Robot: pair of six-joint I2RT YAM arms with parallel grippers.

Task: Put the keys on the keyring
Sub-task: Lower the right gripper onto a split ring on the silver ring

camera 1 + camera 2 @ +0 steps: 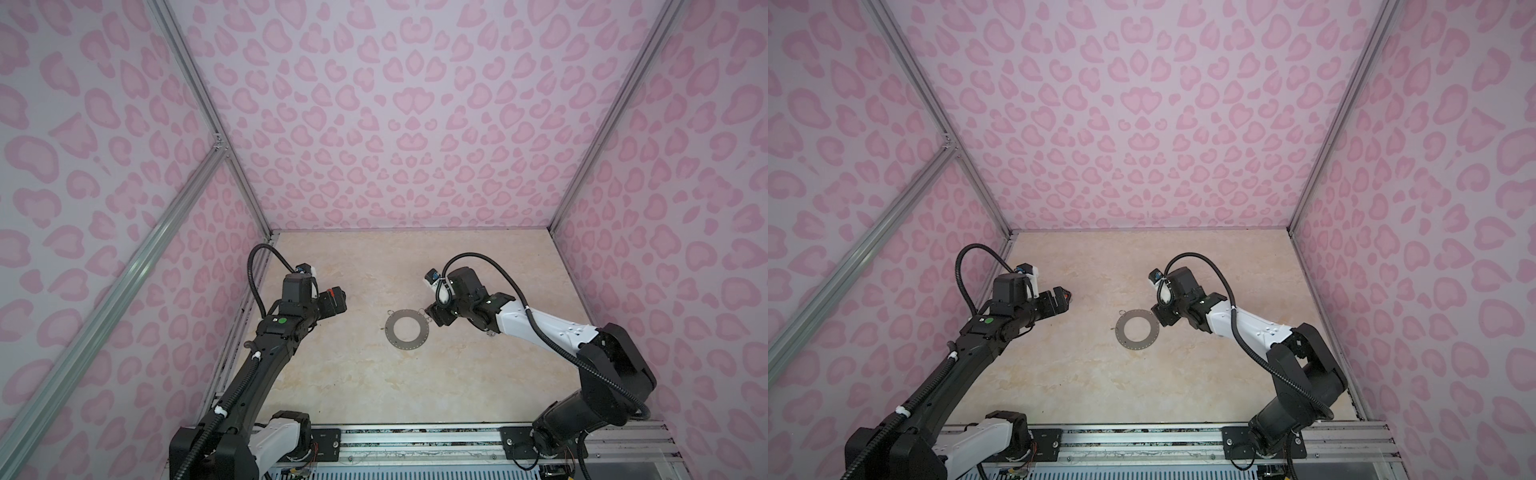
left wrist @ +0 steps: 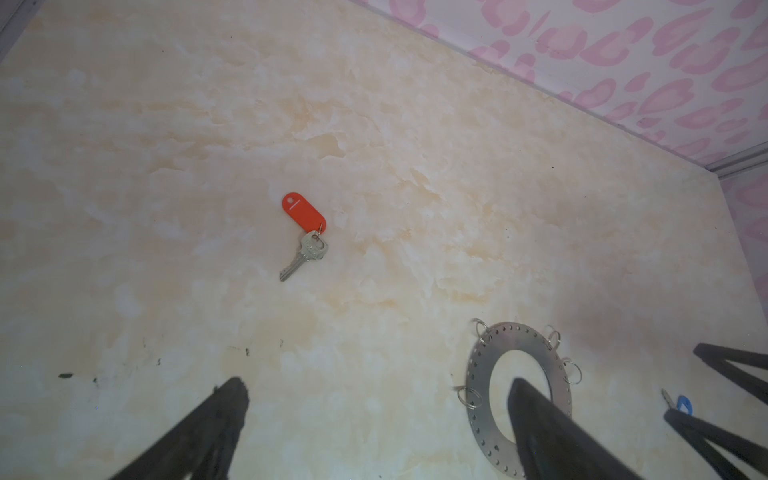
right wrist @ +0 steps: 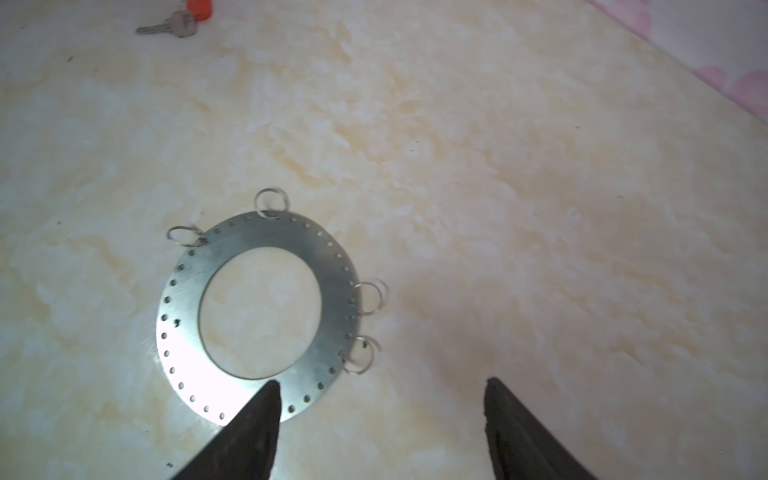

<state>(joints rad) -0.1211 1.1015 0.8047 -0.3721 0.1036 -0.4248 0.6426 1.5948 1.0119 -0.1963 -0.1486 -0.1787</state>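
Blue-tag key (image 2: 683,405) lies beneath right arm (image 3: 382,382), just right of keyring (image 3: 178,324) at mid-desk (image 1: 374,395). Jaws apart, no grip seen. Red-tag key (image 2: 305,237) ahead of left gripper (image 2: 376,384), towards left edge, blade toward it. Jaws at widest, empty. Count: 2 keys, 1 keyring, 4 wire loops (image 3: 270,202).

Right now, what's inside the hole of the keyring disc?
Only bare marbled tabletop shows through the hole of the keyring; nothing lies in it. Whatever sits beneath the metal band itself is covered.
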